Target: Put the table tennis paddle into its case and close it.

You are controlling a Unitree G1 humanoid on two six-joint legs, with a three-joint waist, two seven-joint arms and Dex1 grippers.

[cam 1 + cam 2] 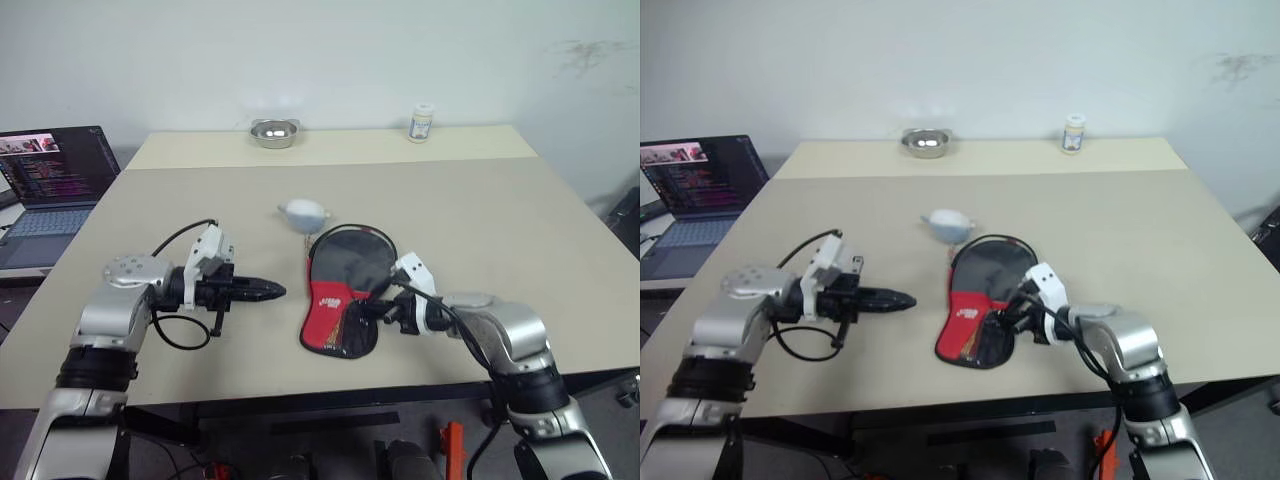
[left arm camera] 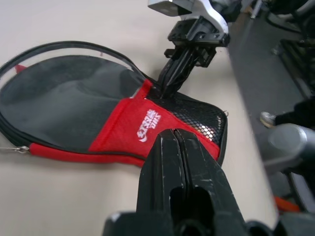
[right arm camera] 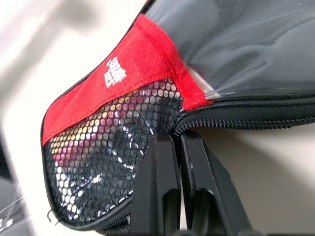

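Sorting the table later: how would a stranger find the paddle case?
On the beige table, look near the front edge. The flat paddle-shaped fabric case, black above and red below with a white logo and mesh pocket, lies nearer than the small white-grey bundle.

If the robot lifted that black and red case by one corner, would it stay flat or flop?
Probably somewhat floppy: the case is soft fabric with a mesh pocket, and its black panel shows wrinkles. It lies flat, so it should slide rather than roll when pushed. It looks light, though whether the paddle is already inside is hard to tell.
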